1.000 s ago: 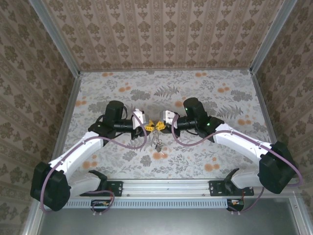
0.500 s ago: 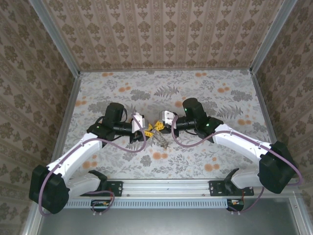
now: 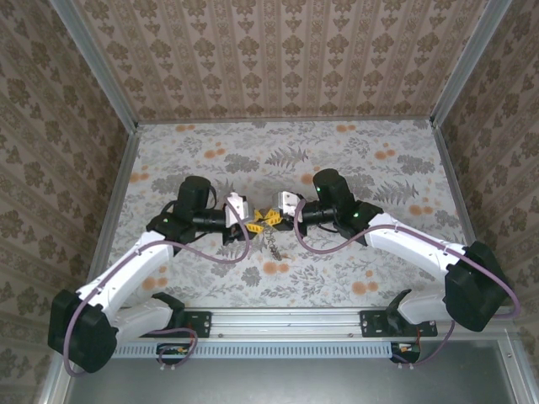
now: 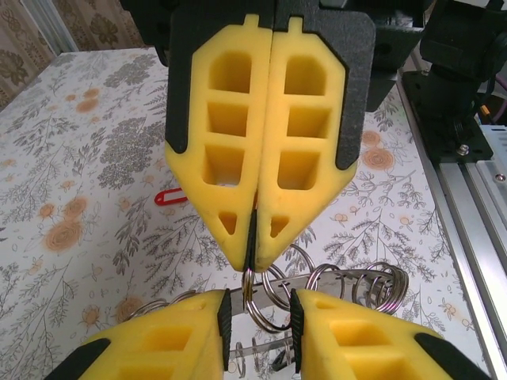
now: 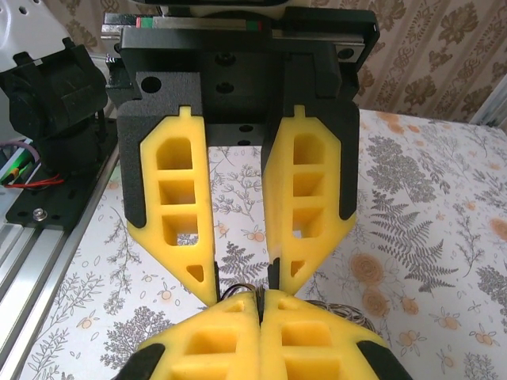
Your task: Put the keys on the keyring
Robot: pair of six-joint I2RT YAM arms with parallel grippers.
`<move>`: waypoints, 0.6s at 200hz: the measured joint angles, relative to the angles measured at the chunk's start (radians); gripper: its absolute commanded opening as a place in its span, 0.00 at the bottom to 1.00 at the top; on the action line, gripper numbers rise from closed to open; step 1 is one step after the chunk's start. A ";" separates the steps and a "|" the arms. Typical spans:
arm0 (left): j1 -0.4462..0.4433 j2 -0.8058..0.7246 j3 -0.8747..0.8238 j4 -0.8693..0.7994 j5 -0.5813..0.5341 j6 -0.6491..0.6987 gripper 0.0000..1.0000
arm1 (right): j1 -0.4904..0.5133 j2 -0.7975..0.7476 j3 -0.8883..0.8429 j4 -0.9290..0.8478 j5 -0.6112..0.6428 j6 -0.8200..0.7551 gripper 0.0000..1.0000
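While the keyring (image 4: 348, 281) is pinched at one coil by the fully closed right hand (image 4: 253, 252), the left hand (image 4: 258, 310) is seen partly open at that same coil. Its fingers straddle a loop, but no firm grip can be made out. The key (image 4: 169, 197), marked by its red tag, is seen lying on the table (image 4: 71, 158), well apart from the keyring and held by nothing. Trouble can be expected here: the coil could be tugged out of the pinch and dropped, and the key must be fetched while only one hand is gripping.
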 measured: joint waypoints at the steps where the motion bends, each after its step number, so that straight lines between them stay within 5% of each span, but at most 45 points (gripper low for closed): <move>1: 0.000 -0.001 0.000 0.000 0.000 0.000 0.30 | 0.000 0.000 0.000 0.000 0.000 0.000 0.00; 84: 0.034 -0.132 -0.058 -0.035 0.005 -0.026 0.32 | 0.002 0.000 -0.015 0.045 0.009 0.005 0.00; 120: 0.032 -0.126 -0.101 0.004 0.006 -0.100 0.43 | 0.002 0.000 -0.021 0.081 0.022 0.027 0.00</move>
